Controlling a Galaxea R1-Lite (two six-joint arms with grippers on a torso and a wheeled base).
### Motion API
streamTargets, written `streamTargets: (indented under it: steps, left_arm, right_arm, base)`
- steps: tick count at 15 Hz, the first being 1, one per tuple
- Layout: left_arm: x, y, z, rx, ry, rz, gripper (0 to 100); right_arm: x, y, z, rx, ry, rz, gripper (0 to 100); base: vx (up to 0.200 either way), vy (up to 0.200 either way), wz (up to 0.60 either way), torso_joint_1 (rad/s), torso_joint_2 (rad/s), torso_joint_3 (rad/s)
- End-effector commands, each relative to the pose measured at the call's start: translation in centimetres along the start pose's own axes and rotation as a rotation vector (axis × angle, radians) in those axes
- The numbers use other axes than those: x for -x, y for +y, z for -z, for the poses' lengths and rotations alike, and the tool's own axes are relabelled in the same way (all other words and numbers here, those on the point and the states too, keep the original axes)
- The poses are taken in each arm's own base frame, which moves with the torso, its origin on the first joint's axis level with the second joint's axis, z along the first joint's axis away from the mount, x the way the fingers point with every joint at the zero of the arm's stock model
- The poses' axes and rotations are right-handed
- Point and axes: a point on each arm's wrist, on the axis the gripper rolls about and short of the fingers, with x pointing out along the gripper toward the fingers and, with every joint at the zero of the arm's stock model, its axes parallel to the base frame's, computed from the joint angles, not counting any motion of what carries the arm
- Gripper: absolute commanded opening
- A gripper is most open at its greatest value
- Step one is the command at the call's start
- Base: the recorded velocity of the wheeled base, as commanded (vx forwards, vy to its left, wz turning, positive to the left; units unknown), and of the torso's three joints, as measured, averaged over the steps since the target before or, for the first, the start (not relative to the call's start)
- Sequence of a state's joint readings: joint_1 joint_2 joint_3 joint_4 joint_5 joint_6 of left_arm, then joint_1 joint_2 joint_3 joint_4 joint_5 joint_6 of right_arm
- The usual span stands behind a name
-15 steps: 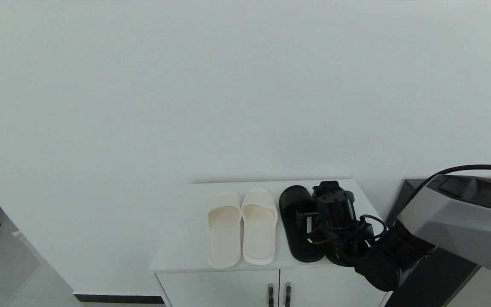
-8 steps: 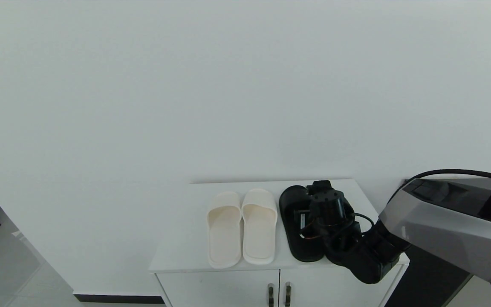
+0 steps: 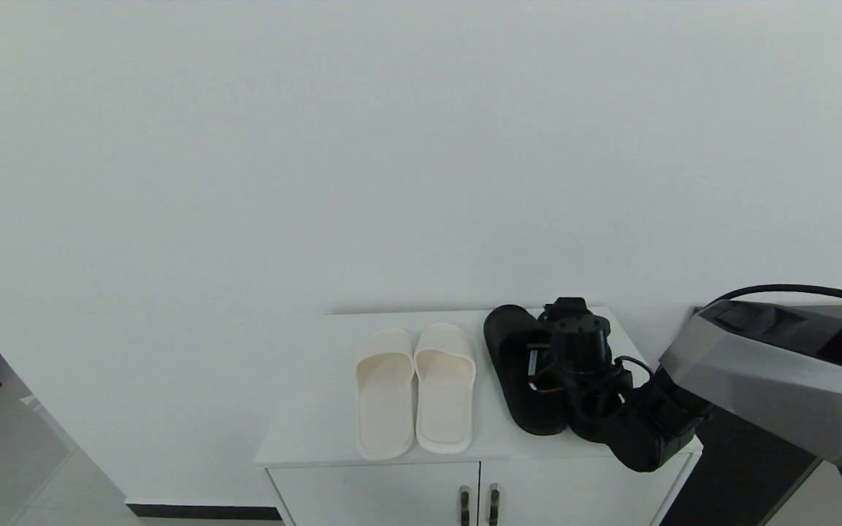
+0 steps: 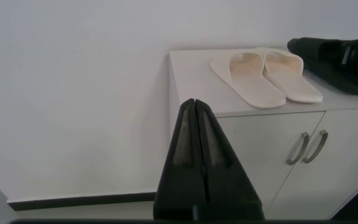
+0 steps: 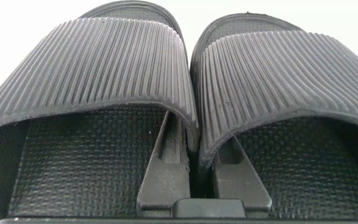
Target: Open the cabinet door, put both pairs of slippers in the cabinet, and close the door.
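Slippage is the main risk: the right pincer (image 5: 196,146) nips only the touching strap edges of the black slippers (image 3: 523,372) at the cabinet's (image 3: 304,446) right end, so one could drop. Doors (image 3: 384,497) are shut; the left pincer (image 4: 195,106), closed and empty, hangs beside the cabinet.

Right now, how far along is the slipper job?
Nothing looks finished: the cabinet doors are shut. In hand: the right gripper pinches the black slippers together by their inner edges. Left: open a door, stow both pairs, the white slippers included, and close it. The left gripper hangs shut, holding nothing.
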State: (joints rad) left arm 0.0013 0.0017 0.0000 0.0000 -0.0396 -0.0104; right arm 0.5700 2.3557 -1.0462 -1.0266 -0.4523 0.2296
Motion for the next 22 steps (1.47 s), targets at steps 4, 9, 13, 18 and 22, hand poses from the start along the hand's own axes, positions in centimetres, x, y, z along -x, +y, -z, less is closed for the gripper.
streamTargets:
  steps: [4,9,13,18,22]
  left_arm:
    - [0.0,0.0,0.0,-0.001,0.0,0.0,0]
    - [0.0,0.0,0.0,-0.001,0.0,0.0,0]
    - [0.0,0.0,0.0,-0.001,0.0,0.002,0]
    - [0.0,0.0,0.0,-0.001,0.0,0.002,0]
    - [0.0,0.0,0.0,-0.001,0.0,0.003,0]
  right_arm:
    - [9.8,-0.3,-5.2,-0.01,-0.003,-0.401,0]
    - [16.0,-1.1,-5.5,0.013,0.082,-0.759,0]
    - [17.0,-1.3,-5.2,0.022,0.108,-0.815,0]
    - [17.2,-1.1,-4.6,0.027,0.129,-0.827,0]
    - [17.8,-1.6,-3.6,0.035,0.157,-0.893,0]
  base:
    - [0.0,0.0,0.0,0.0,0.0,0.0]
    - [0.0,0.0,0.0,0.0,0.0,0.0]
    - [0.0,0.0,0.0,0.0,0.0,0.0]
    - [-0.08,0.0,0.0,0.001,0.0,0.003]
    - [-0.2,0.0,0.0,-0.005,0.0,0.001]
